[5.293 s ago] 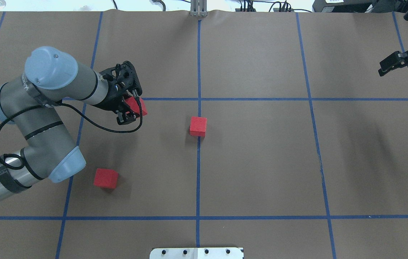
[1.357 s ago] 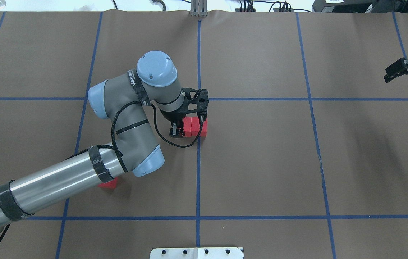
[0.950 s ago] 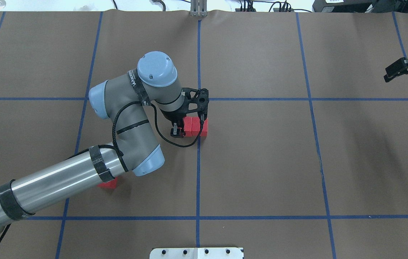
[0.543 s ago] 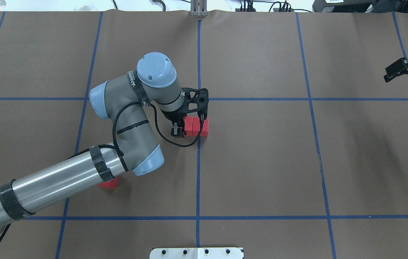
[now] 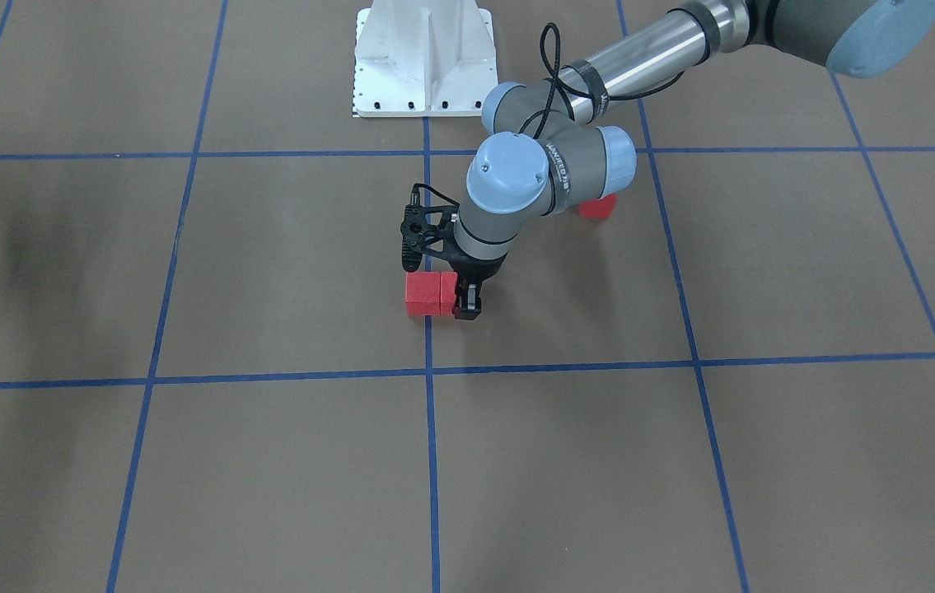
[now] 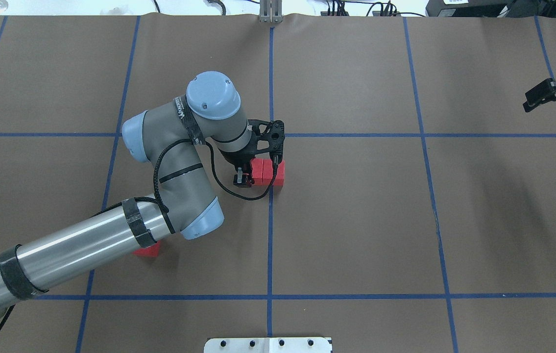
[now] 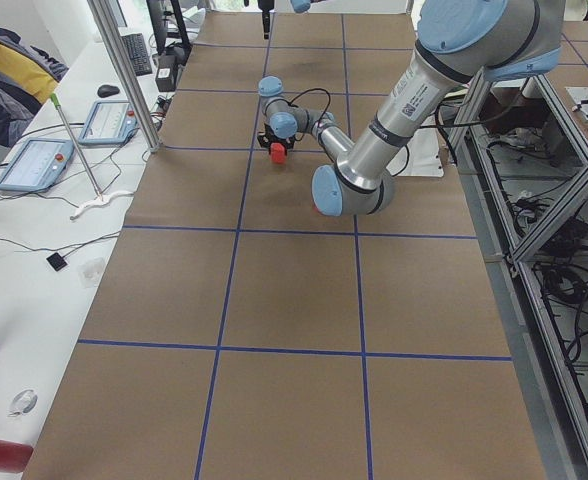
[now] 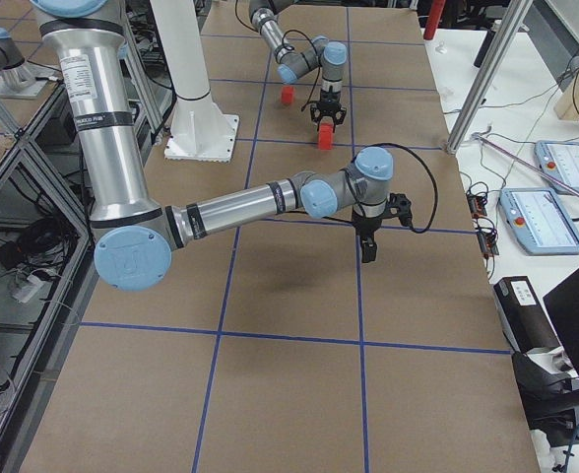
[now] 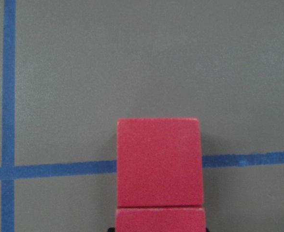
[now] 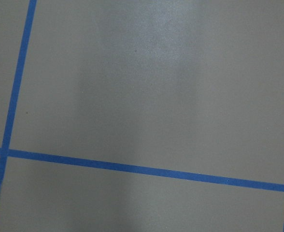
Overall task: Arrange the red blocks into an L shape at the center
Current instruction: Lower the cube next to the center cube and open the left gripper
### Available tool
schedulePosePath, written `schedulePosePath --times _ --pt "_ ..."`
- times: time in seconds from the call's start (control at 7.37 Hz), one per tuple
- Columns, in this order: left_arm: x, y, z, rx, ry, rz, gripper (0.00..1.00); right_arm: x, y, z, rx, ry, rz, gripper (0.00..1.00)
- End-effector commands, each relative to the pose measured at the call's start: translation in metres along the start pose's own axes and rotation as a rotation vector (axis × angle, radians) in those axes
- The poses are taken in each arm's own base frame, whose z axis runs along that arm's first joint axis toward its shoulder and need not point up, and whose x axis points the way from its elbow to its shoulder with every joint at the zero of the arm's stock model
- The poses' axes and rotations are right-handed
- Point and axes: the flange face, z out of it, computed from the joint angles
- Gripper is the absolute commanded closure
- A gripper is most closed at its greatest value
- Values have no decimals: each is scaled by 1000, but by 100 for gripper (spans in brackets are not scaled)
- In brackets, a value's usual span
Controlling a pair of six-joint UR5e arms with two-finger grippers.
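The left pincer is letting go of a red block; it is already flush against the centre block just ahead, tbh.

The grey-and-blue left arm blocks the pair of touching small red matte cubes from robot's left and partly from above, and overhangs the 3rd red cube. Brown matte floor on opp. side is free.

Brown matte floor, blue tape grid across it. Two red blocks touching side by side at middle vertical line. Well apart, third red block, half hidden. White base plate at edge.
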Motion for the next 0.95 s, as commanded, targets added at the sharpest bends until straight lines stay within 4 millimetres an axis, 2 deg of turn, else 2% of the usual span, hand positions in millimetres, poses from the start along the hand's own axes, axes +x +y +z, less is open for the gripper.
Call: schedulePosePath --times 0.0,0.41,0.81 --pt "5 -3 2 4 4 -49 0 0 0 0 0 0 0 1" --pt "6 -7 -5 29 -8 -49 0 -1 0 0 0 -1 -2 1" --pt "5 -13 -39 70 -41 -76 0 -3 -2 -2 5 -2 -6 1"
